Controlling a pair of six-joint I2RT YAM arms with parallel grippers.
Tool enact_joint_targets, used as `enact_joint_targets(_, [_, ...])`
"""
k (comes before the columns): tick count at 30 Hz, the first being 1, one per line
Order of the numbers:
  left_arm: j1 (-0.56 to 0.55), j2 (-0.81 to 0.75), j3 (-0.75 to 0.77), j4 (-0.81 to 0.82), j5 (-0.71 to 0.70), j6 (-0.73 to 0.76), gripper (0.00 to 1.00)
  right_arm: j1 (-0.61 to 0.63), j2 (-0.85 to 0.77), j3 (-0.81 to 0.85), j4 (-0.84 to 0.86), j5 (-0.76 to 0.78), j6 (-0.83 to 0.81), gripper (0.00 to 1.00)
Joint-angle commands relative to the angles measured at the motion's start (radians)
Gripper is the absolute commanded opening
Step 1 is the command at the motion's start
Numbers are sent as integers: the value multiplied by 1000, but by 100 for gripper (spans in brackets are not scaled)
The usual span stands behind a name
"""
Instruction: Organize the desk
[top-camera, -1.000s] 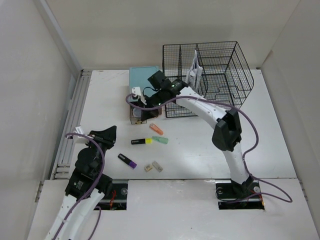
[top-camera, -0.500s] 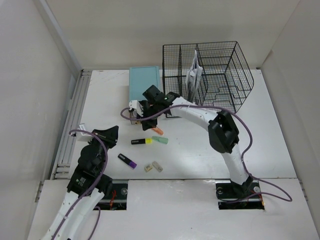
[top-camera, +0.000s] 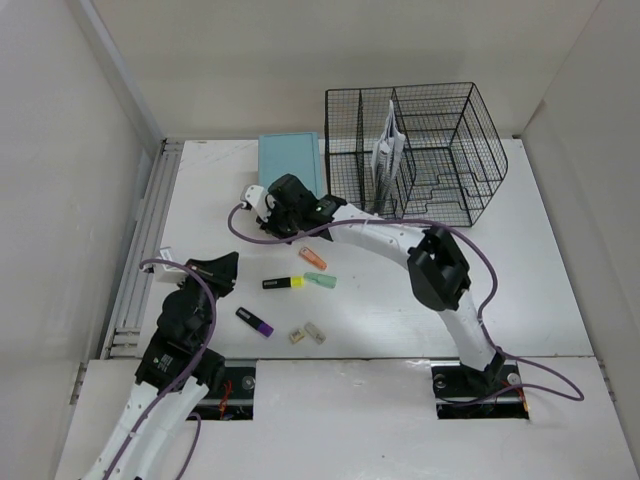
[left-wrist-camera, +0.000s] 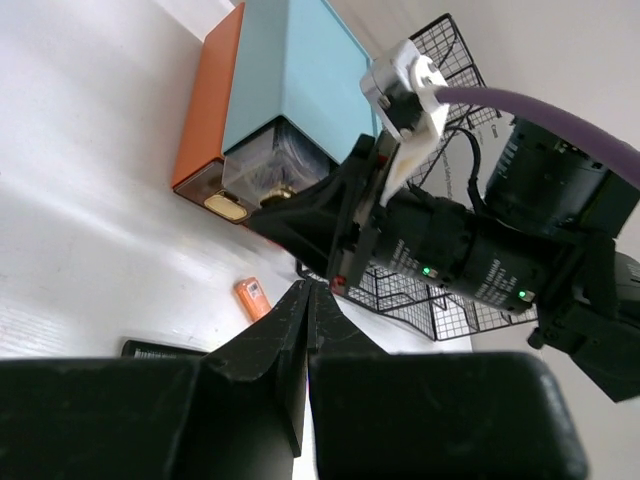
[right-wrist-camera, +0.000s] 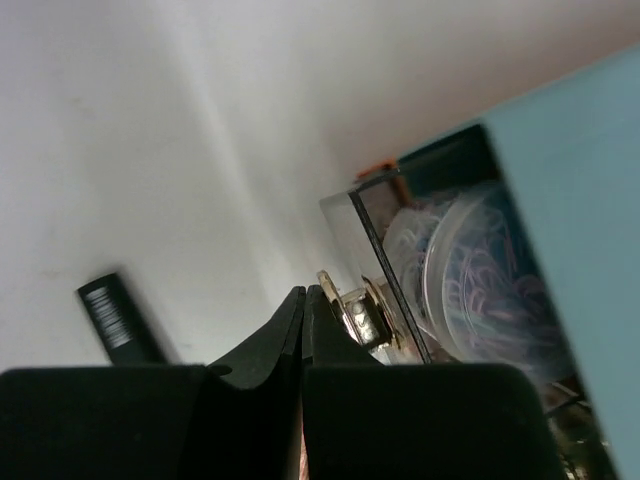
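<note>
The white desk (top-camera: 530, 280) carries a teal-topped drawer box (top-camera: 288, 158) at the back. Loose on it lie an orange piece (top-camera: 313, 258), a black-and-yellow highlighter (top-camera: 283, 283), a green piece (top-camera: 320, 280), a purple-and-black marker (top-camera: 254, 321) and two small erasers (top-camera: 307, 334). My right gripper (top-camera: 274, 225) is shut at the box's front. In the right wrist view its tips (right-wrist-camera: 303, 293) sit just beside the gold handle (right-wrist-camera: 360, 310) of the clear drawer (right-wrist-camera: 450, 270), which holds paper clips. My left gripper (top-camera: 222, 268) is shut and empty above the desk's left part (left-wrist-camera: 308, 290).
A black wire-mesh rack (top-camera: 430, 140) with papers stands at the back right, touching the box's side. A grey rail (top-camera: 150, 230) runs along the desk's left edge. The right arm (left-wrist-camera: 470, 260) spans from the rack side to the box.
My right gripper has swung left and back toward the drawer box's front, and the drawer that stuck out now sits further in. The left arm has barely shifted.
</note>
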Motion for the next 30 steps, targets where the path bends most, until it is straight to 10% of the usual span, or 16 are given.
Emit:
enact_joint_targets(1, [-1, -14, -14, 28, 7, -8, 0, -8, 33, 63, 85, 166, 38, 0])
enact_joint_targets(16, [-1, 0, -54, 87, 61, -28, 0, -26, -30, -63, 163, 199, 29, 0])
enact_joint_targets(20, [-1, 74, -124, 296, 154, -48, 0, -26, -268, -258, 233, 13, -71, 0])
enact_joint_targets(27, [-1, 507, -156, 759, 361, -105, 0, -55, -575, -314, 258, 202, -161, 0])
enact_joint_targets(28, [-1, 614, -147, 806, 399, -105, 0, -66, -608, -314, 258, 211, -162, 7])
enact_joint_targets(30, [-1, 716, -117, 890, 430, -105, 0, -95, -636, -325, 258, 211, -134, 57])
